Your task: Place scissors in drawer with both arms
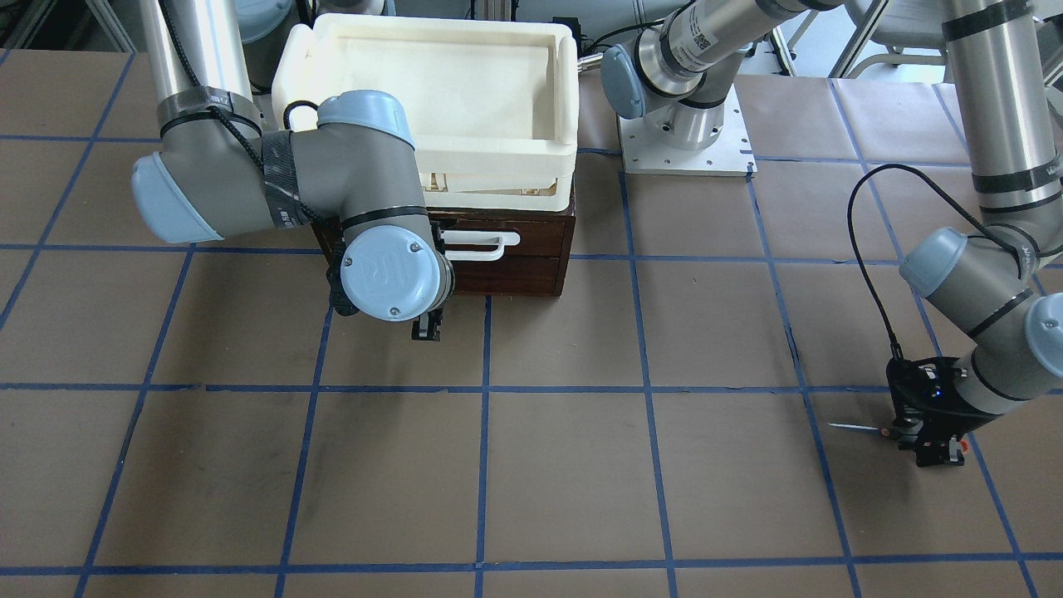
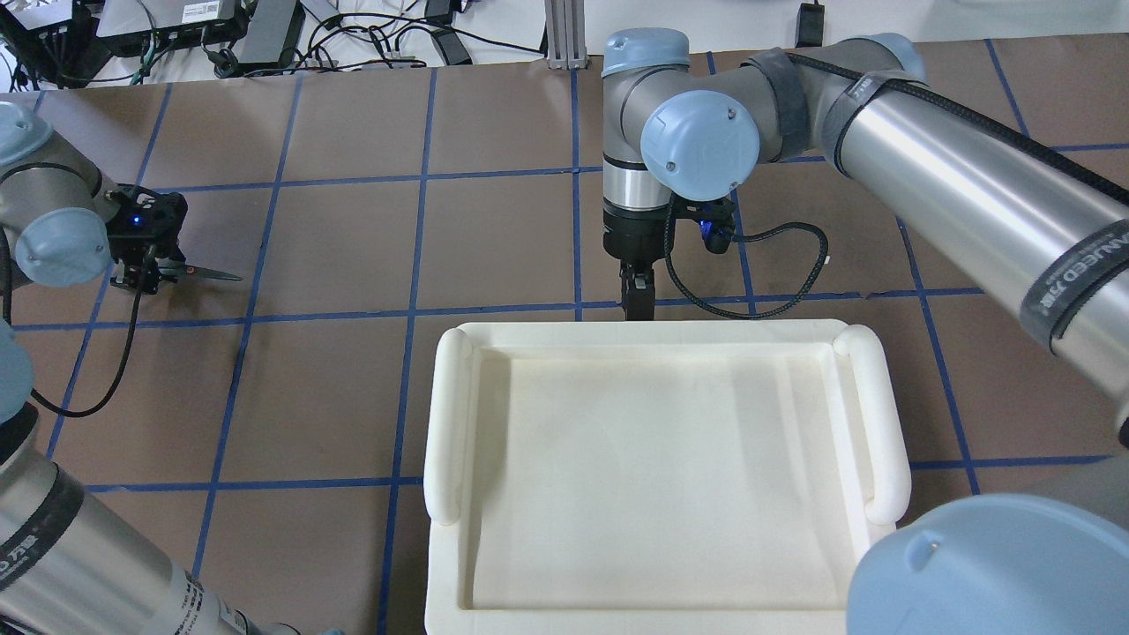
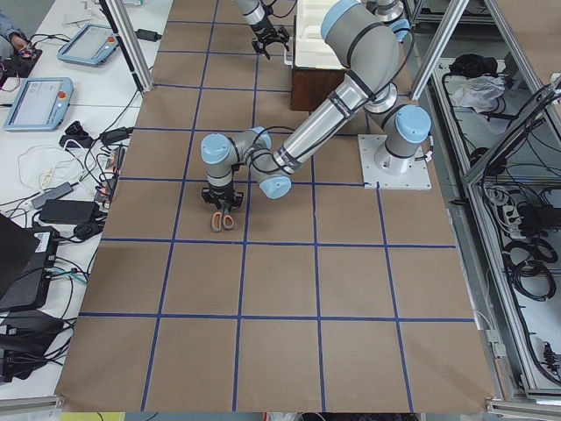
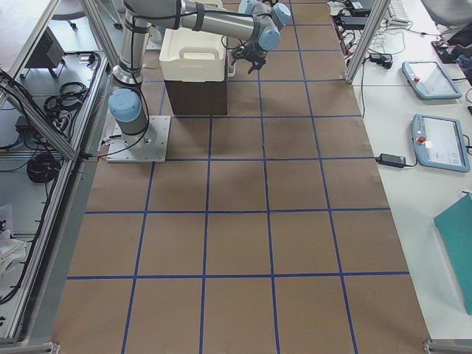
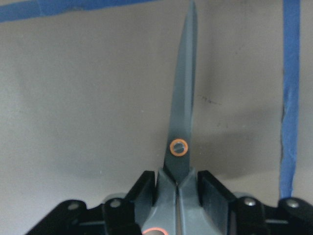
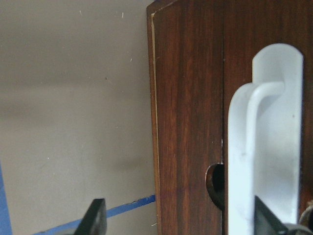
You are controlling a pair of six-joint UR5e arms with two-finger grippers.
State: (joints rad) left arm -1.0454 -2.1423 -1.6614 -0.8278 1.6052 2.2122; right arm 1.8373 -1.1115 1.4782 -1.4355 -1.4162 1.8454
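Note:
My left gripper point(image 1: 934, 444) is shut on the scissors point(image 2: 207, 275), far out on my left side of the table. In the left wrist view the black fingers point(image 5: 146, 188) clamp the grey handles just behind the orange pivot of the scissors point(image 5: 182, 122), and the silver blades point away over the paper. The dark-brown drawer point(image 1: 531, 249) with its white bar handle point(image 1: 482, 245) looks closed. My right gripper point(image 1: 428, 328) hangs open just in front of it. In the right wrist view the drawer front point(image 6: 188, 122) and handle point(image 6: 264, 147) lie between the spread fingers point(image 6: 98, 218).
A cream-white plastic tray point(image 2: 454, 423) sits on top of the drawer box and hides it from overhead. The left arm's base plate point(image 1: 685, 141) stands beside the box. Brown paper with blue tape lines point(image 1: 482, 390) covers the table.

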